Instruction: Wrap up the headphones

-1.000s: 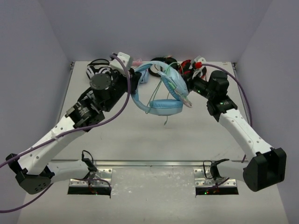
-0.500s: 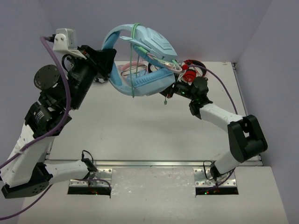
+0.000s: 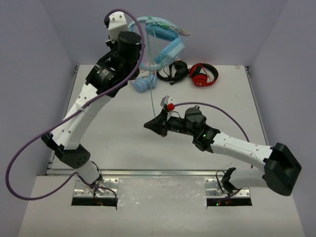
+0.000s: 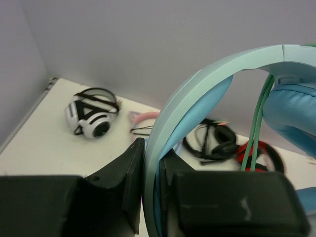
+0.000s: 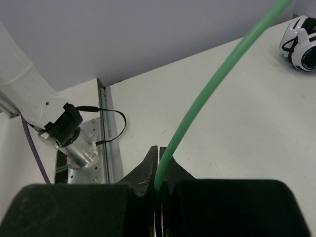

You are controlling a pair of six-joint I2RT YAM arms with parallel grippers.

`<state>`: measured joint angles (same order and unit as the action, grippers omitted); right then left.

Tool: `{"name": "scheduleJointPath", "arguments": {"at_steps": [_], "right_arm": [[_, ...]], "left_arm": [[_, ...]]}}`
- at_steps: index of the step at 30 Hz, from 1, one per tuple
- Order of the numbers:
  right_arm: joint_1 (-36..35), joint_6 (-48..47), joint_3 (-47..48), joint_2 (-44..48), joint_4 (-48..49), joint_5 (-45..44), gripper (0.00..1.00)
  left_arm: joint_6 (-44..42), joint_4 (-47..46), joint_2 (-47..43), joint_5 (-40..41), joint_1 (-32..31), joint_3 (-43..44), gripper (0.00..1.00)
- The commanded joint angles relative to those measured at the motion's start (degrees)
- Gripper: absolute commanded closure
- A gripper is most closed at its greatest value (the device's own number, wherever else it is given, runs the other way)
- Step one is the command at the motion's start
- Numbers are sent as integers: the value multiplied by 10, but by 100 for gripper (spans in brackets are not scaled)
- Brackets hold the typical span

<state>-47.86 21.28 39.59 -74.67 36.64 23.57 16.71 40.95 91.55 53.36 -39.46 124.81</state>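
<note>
The light-blue headphones point(image 3: 165, 39) hang high above the table's back edge. My left gripper point(image 3: 144, 55) is shut on their headband point(image 4: 197, 94); the band sits between the jaws point(image 4: 152, 163), with a padded ear cup point(image 4: 294, 106) to the right. The thin pale-green cable point(image 3: 151, 94) runs straight down from the headphones to my right gripper point(image 3: 148, 125), which is well above the table's middle. In the right wrist view the right gripper point(image 5: 158, 158) is shut on the cable point(image 5: 212, 94), which rises up to the right. The cable also shows in the left wrist view point(image 4: 259, 123).
On the table's back edge lie a smaller blue pair with a pink cat-ear band point(image 3: 144, 83), a black headset point(image 3: 174, 70) and a red pair point(image 3: 202, 75). A white-and-black pair point(image 4: 94, 116) lies at the back left. A metal rail point(image 5: 106, 148) runs along the table's near edge.
My left arm lifted the headphones higher and further back. My right gripper left the headphones and slid down the cable toward the table's middle, pulling it straight.
</note>
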Motion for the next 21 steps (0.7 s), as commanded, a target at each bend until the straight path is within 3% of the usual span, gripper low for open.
{"name": "scheduleJointPath", "arguments": {"at_steps": [1, 3, 6, 9, 16, 18, 19, 21], "right_arm": [[-35, -100, 50, 62, -140, -77, 99], [-49, -135, 78, 89, -214, -107, 99], [-58, -171, 104, 134, -297, -161, 99], [-58, -207, 153, 142, -368, -204, 99], [-58, -306, 286, 94, -515, -248, 99], [-58, -358, 309, 82, -519, -263, 99], [-58, -375, 317, 77, -514, -286, 99], [-57, -443, 341, 62, -501, -326, 99]], "left_arm": [[53, -7, 5, 95, 28, 6, 100], [49, -40, -3, 116, 43, -75, 100], [49, -101, -28, 75, 90, -198, 100], [27, -145, -28, 36, 113, -263, 100], [16, -157, 1, -46, 162, -299, 100], [-38, -224, -14, -65, 160, -337, 100], [-55, -254, -26, -112, 160, -365, 100], [-99, -367, -69, -152, 154, -466, 100]]}}
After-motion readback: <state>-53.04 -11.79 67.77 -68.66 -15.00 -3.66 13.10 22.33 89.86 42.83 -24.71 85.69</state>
